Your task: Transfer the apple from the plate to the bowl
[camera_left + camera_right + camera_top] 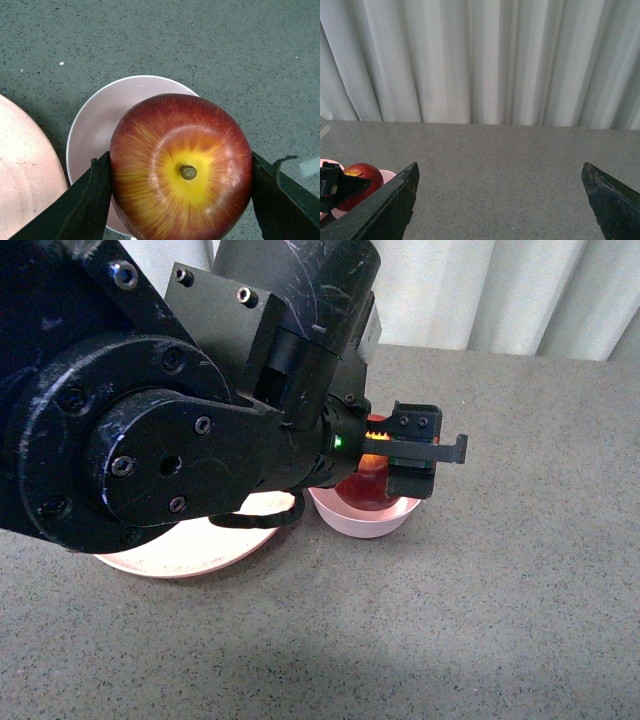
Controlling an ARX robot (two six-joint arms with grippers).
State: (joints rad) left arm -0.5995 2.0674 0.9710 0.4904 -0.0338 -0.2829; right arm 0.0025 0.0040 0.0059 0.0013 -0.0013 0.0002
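Red apple (pixel 170 130) sits clamped in our left gripper (pixel 179 167), over the pale pink bowl (pixel 95 130); plate (pixel 25 170) just beside. Our right gripper (pixel 500 172) gapes wide.

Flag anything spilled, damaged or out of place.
Nothing stands out. The left gripper holds the apple, which looks intact, over the bowl; the plate sits flat beside it, and nothing is spilled.

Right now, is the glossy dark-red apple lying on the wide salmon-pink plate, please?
No, the left gripper holds the apple over the small pale pink bowl.
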